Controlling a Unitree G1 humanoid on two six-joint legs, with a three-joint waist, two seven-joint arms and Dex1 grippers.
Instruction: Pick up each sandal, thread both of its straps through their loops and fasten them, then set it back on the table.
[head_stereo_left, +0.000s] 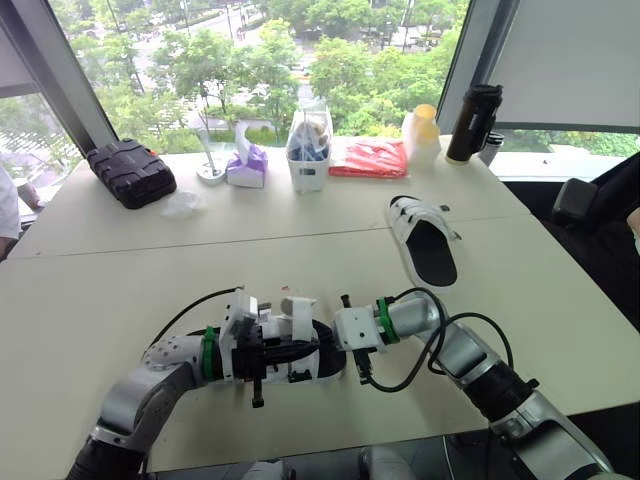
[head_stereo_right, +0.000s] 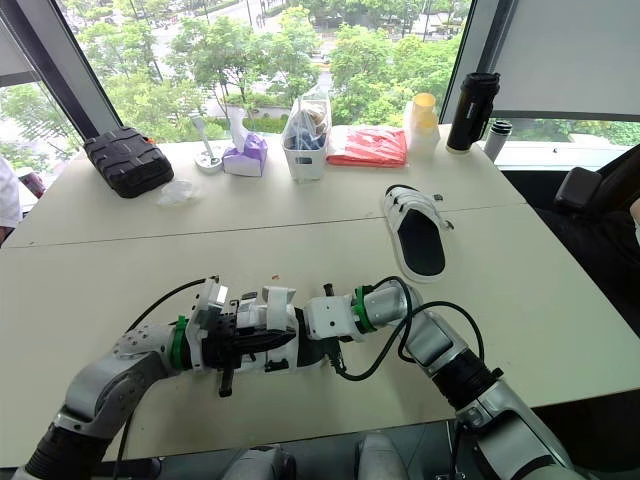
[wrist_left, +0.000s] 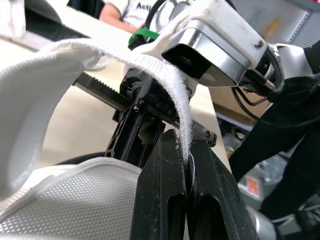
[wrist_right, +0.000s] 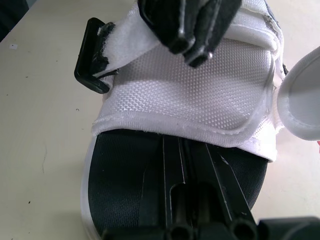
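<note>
Holding one sandal (head_stereo_left: 318, 358) low at the near edge of the table (head_stereo_left: 120, 290), between the two arms; resting on the surface or just above it, cannot tell. Pinching its loose white strap (wrist_left: 165, 75) with the left tool (wrist_left: 186, 165), black fingers clamped together on the fuzzy band, held in an arch above the white mesh upper. Reaching in from the open end with the right tool (wrist_right: 184, 150), fingers together and laid along the black footbed, nothing seen between them. At the side of the upper, a black plastic loop (wrist_right: 90, 75) with a strap end lying at it. Farther back and to the right, well apart from the first, lying flat on the table: the second sandal (head_stereo_left: 427, 240), black footbed up, white straps across its far end. Along the far edge by the window: a black case (head_stereo_left: 130, 172), a tissue pack (head_stereo_left: 247, 165), a white bin (head_stereo_left: 309, 150), a red packet (head_stereo_left: 368, 158), a yellow-topped cup (head_stereo_left: 423, 130), a black bottle (head_stereo_left: 474, 122)
</note>
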